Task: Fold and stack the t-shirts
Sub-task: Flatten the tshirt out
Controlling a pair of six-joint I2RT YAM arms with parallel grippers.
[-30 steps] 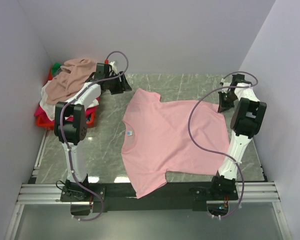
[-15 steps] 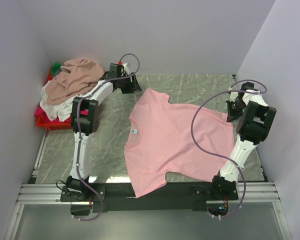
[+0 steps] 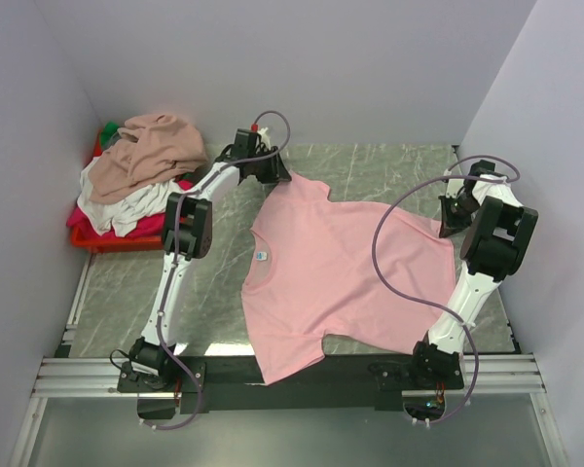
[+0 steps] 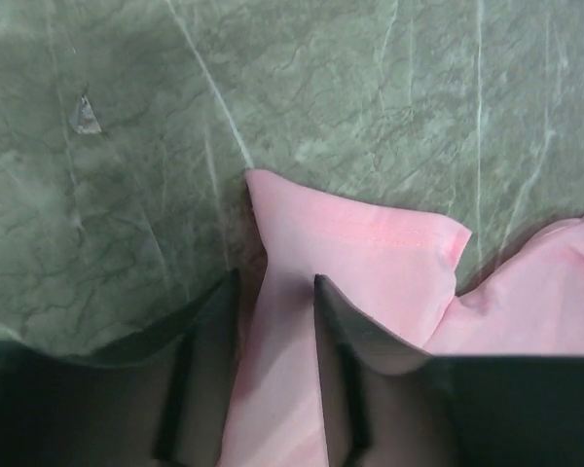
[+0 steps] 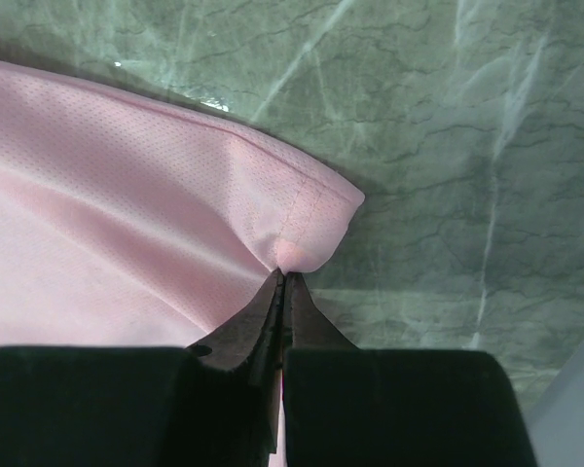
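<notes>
The pink t-shirt (image 3: 341,277) lies flat in the middle of the table (image 3: 370,161). Its neck points to the left edge and its hem points to the right edge, so its long way runs left to right. One sleeve reaches toward the far edge. The other comes down to the near edge.

My right gripper (image 5: 284,276) is squeezed tight on the far corner of the hem, near the right edge. A small bump of pink cloth sticks out past the tips.

My left gripper (image 4: 275,284) is at the far sleeve and is the nearer one to it. Its jaws stand apart with sleeve cloth between them. I think the tips are down on the cloth, but the view is dark there.

So the far side of the shirt runs between my two grippers. Next, I think my left jaws should squeeze the sleeve. Then both arms can bring that side toward the near edge.
</notes>
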